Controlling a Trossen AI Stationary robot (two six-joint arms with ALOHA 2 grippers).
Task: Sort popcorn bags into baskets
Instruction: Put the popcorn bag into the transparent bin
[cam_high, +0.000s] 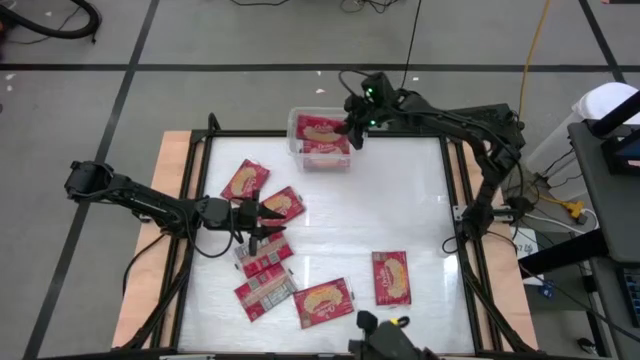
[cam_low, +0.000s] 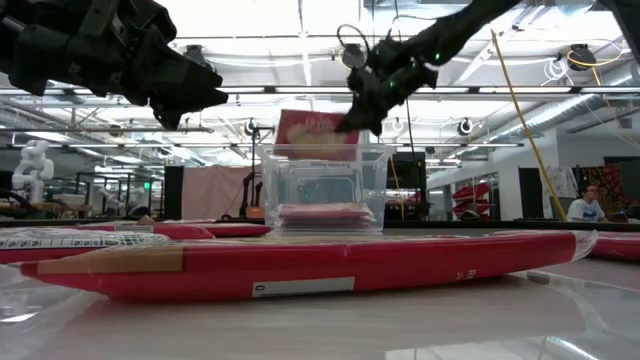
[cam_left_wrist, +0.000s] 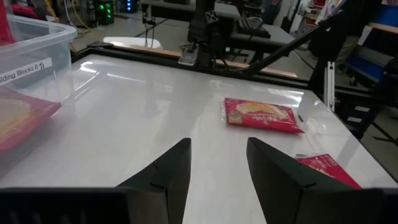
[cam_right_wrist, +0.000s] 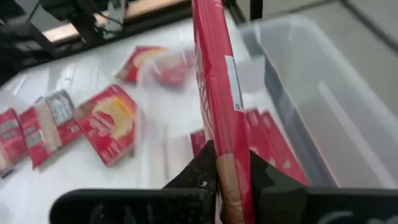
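- While a popcorn bag is held edge-up over the clear bin at the far edge of the table, the right gripper is seen pinched tight on the bag's right edge, and at least one bag already lies flat inside the bin.
- The left gripper is poised well above the surface near the table's left side with its fingers parted and nothing between them — loose bags lie below it, and more sit toward the near edge.
- The bags are judged light, flat and fairly stiff, with a slick wrapper; a grip across a short edge or a corner is likely to hold best, since a flat-lying face offers little to pinch.
- Room is tight at the bin, which is only a little wider than a bag, so its rim could be caught; the table's middle is left open for travel.
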